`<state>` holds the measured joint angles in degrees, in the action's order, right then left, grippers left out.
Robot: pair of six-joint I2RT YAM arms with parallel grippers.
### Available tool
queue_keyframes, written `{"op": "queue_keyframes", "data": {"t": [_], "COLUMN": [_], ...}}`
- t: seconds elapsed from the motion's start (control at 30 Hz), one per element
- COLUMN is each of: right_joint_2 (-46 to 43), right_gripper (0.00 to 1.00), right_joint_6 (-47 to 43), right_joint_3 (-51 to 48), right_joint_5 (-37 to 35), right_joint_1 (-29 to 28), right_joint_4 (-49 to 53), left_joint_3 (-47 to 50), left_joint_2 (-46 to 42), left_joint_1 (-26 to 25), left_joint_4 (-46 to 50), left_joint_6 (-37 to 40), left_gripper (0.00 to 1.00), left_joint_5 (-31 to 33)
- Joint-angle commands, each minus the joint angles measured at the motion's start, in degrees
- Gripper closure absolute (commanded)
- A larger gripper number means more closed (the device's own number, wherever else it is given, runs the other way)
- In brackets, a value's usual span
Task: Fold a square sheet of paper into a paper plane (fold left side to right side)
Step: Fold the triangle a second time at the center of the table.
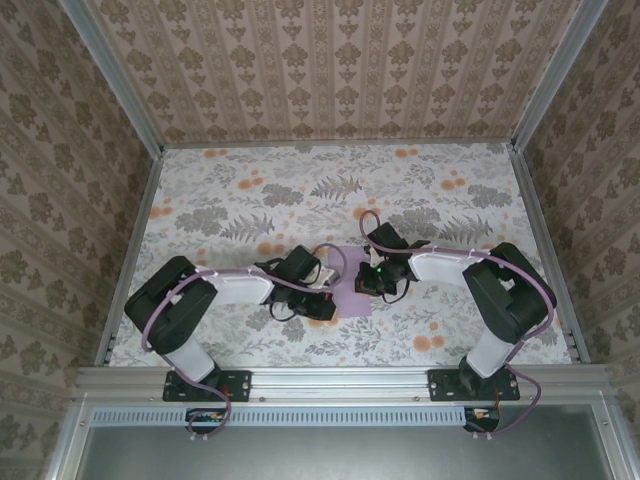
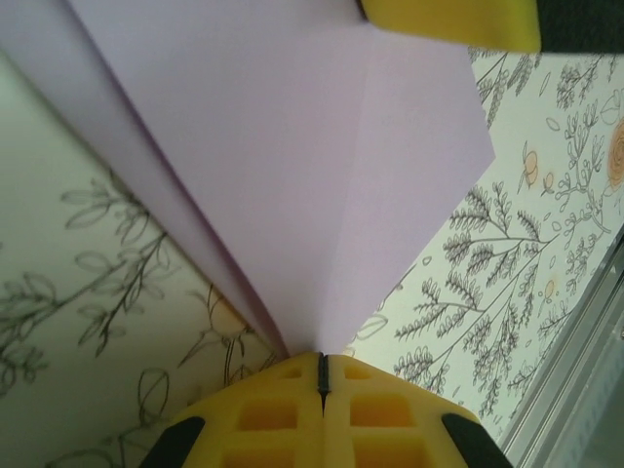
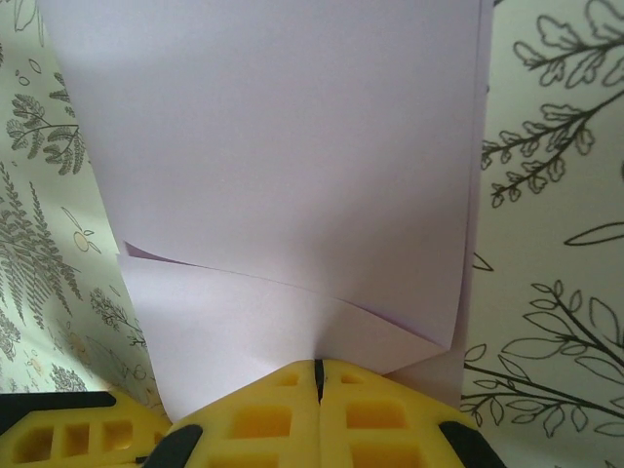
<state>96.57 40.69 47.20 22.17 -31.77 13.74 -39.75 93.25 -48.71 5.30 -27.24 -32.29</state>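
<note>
The left pincer [image 2: 323, 359] is closed tight, its tips against the near-left edge of the paper plane [image 1: 350, 292], which lies mid-bench [image 1: 250, 200] between the arms. Slightly farther, the right pincer [image 3: 318, 366] is likewise closed, touching the paper's curled flap.

Patterned wallpaper walls [image 1: 340, 60], floral tabletop [image 1: 250, 200]
</note>
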Motion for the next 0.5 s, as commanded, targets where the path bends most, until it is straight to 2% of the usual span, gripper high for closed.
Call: {"op": "queue_keyframes", "data": {"t": [0.0, 0.17, 0.27, 0.3, 0.43, 0.47], "right_joint_2": [3.19, 0.78, -2.45, -3.62, -8.51, -9.52], "right_gripper": [1.0, 1.0, 0.97, 0.94, 0.72, 0.7], "right_joint_6": [-0.61, -0.24, -0.58, -0.98, -2.74, -3.08], "right_joint_3": [-0.37, 0.82, 1.81, 2.05, 2.04, 1.72], "right_joint_5": [-2.87, -0.58, -1.01, -1.48, -5.42, -6.25], "right_joint_1": [0.34, 0.39, 0.39, 0.39, 0.64, 0.8], "right_joint_4": [3.31, 0.46, -0.3, -0.21, 2.12, 2.7], "left_joint_3": [1.42, 2.07, 1.75, 1.46, -0.42, -0.91], "left_joint_2": [-2.61, -7.61, -10.8, -11.53, -11.78, -11.25], "left_joint_1": [0.06, 1.93, 4.44, 5.3, 7.93, 8.32], "left_joint_4": [3.79, 2.08, 1.14, 0.83, -0.38, -0.8], "left_joint_6": [-0.55, -2.22, -2.98, -3.09, -2.91, -2.81], "left_gripper": [0.95, 0.93, 0.83, 0.79, 0.57, 0.55], "left_joint_5": [0.78, -0.48, -1.01, -1.08, -1.5, -1.55]}}
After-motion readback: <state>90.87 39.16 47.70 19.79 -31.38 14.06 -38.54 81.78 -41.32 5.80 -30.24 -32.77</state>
